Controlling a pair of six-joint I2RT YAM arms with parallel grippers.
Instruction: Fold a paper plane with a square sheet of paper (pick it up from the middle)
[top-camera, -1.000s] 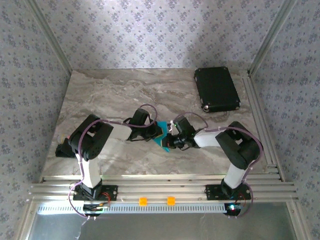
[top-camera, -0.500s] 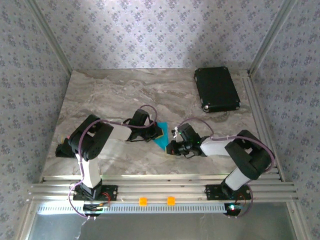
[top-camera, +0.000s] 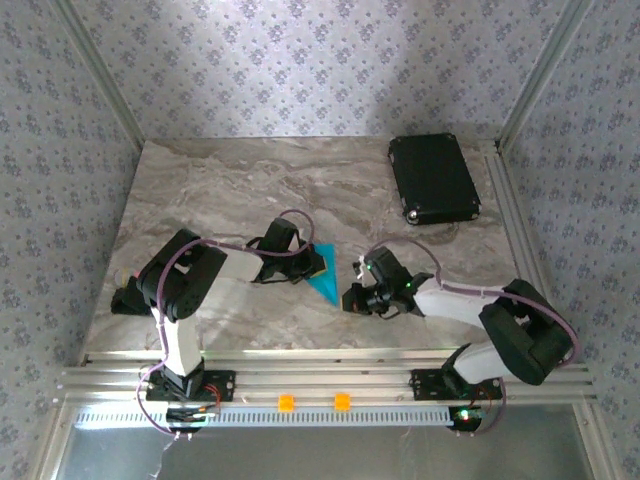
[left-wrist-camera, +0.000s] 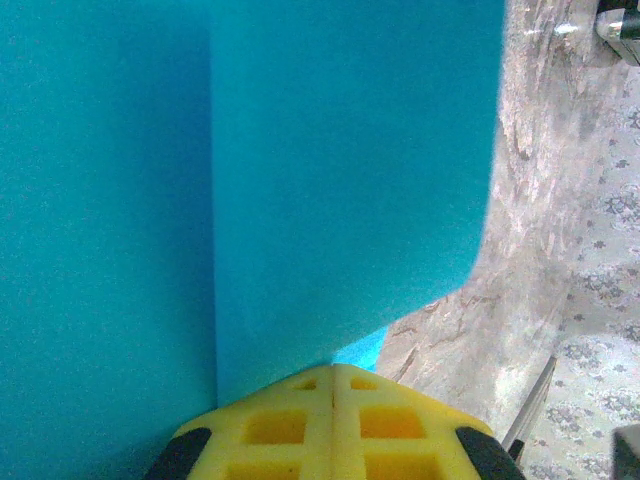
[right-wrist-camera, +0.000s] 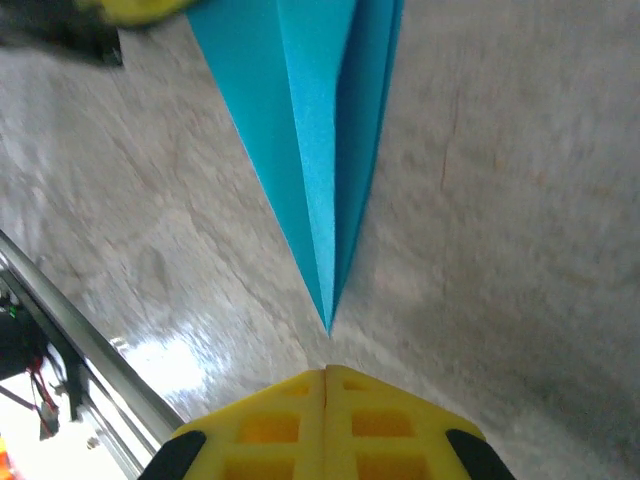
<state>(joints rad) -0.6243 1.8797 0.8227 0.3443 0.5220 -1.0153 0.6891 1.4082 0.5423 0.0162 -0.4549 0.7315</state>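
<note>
The folding looks nearly done: the paper plane (right-wrist-camera: 320, 150) is already a narrow pointed dart lying flat on the bench (top-camera: 220, 190), so I judge this to be the creasing or finishing stage.

My left fingers (left-wrist-camera: 333, 372) are fully closed, pad against pad, and sit on the wide end of the dart, with blue paper spreading out ahead of the tips and a fold line running straight away from them. They seem to press the paper down. Whether a layer is pinched between the pads I cannot tell.

My right fingers (right-wrist-camera: 325, 378) are closed too and hold nothing. The dart's sharp tip lies just ahead of them, close but apart, with bare bench between. From above, my left fingers (top-camera: 312, 262) rest on the paper and my right fingers (top-camera: 350, 299) sit just off its point, to the side.

Next, I think I need to open one pair of fingers and take the plane at its middle, along the centre crease, while the other pair steadies it so the thin paper does not slide or unfold.
</note>
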